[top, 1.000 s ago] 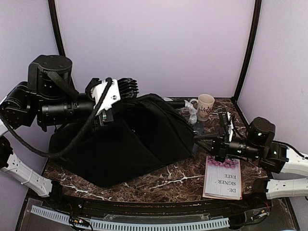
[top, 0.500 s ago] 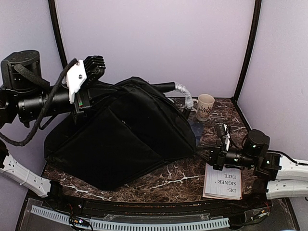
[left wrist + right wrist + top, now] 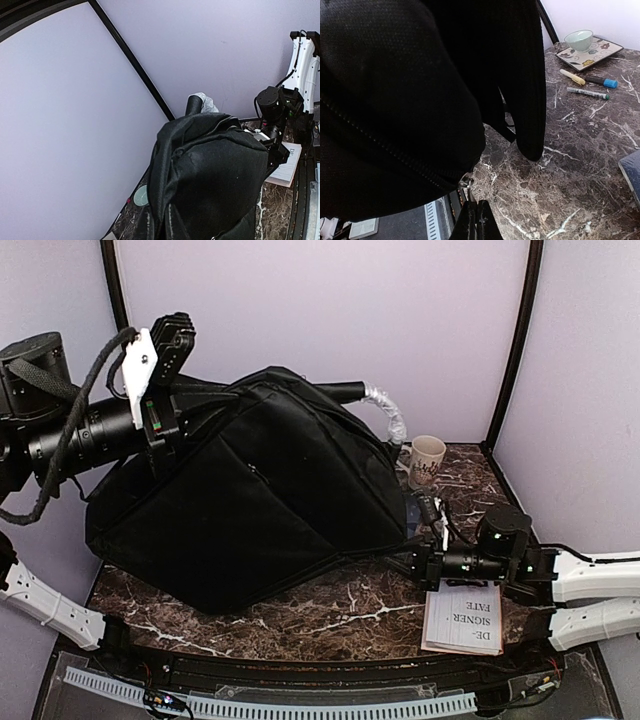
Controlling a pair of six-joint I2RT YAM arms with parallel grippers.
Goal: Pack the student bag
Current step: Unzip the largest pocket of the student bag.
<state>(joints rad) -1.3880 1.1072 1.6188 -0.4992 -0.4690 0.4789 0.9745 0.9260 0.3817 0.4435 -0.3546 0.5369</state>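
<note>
Between the shut fingertips of the right gripper point(image 3: 472, 205), low at the near edge of the right wrist view, sits a small metal zipper pull point(image 3: 466, 181). It hangs from the zip line at the bottom corner of the student bag point(image 3: 270, 510), a large black soft fabric backpack. The left gripper point(image 3: 165, 440) is clenched on the bag's upper left edge and holds that end high. The bag therefore hangs slanted, with its lower edge over the dark brown marble table point(image 3: 350, 612).

Seen from above, the bag fills the middle and blocks the far left of the table. A cream mug with a dark pattern point(image 3: 428, 460) stands just beyond its right end, and a white printed booklet point(image 3: 464, 618) lies partly under the right arm.

Only the right wrist view looks beneath the raised fabric. There a broad black strap point(image 3: 530, 100) drops to the marble. Behind it a pale green bowl point(image 3: 578, 40) sits on a patterned rectangular tray point(image 3: 602, 50). A yellow marker point(image 3: 572, 77), a black marker with a blue cap point(image 3: 601, 81) and a thin white pen point(image 3: 588, 93) lie side by side nearer the camera. The corner of a dark blue notebook point(image 3: 632, 172) shows at the right edge.

The left wrist view shows its own fingers at the bottom edge. It looks along the bag's bulging top towards the right arm.

The fabric is matte and finely woven, creased into deep folds. A tubular handle point(image 3: 385, 412), black with a crinkled silvery wrap, arches from the bag's top right.
</note>
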